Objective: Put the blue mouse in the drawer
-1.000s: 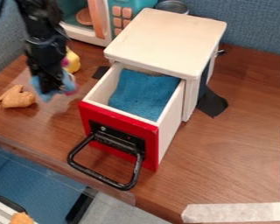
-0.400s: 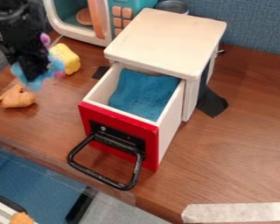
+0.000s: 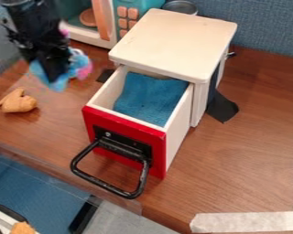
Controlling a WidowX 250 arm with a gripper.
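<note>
Brown wood-grain table (image 3: 246, 164) carries the white box-shaped cabinet (image 3: 173, 41), its red-fronted white drawer (image 3: 159, 146) pulled open, blue cloth lining (image 3: 143, 98) inside. Black two-finger gripper (image 3: 53, 75) is closed on the blue plush mouse with pink parts (image 3: 78, 61), up in the air left of the drawer in view. Risks, my read: low carry snags the soft overhang on the side wall; early release drops it on the rim or table.
</note>
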